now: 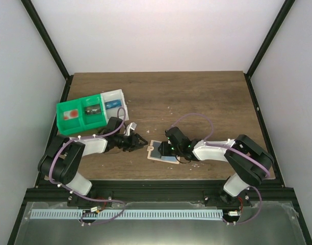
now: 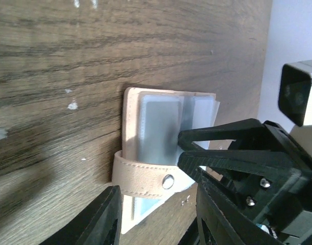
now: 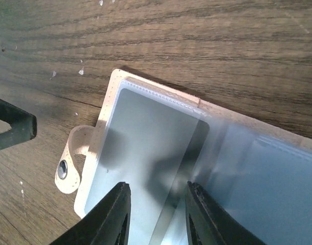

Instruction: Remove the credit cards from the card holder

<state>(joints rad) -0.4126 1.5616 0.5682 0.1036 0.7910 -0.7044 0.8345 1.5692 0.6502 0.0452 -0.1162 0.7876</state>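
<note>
Tan card holder (image 2: 129, 122), credit cards (image 3: 151, 138) seemingly blank; left end effector (image 2: 157, 206) open, right end effector (image 3: 157, 201) open.

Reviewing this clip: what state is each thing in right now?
card holder: lying open on the table
strap: unsnapped
card: still tucked inside the holder
left pincer: open, empty, beside the holder
right pincer: open, poised over the card
green bin: holding small items

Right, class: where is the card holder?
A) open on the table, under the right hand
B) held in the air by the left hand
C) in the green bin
A: the card holder lies open on the wooden table, with the right hand poised directly over it.
</note>
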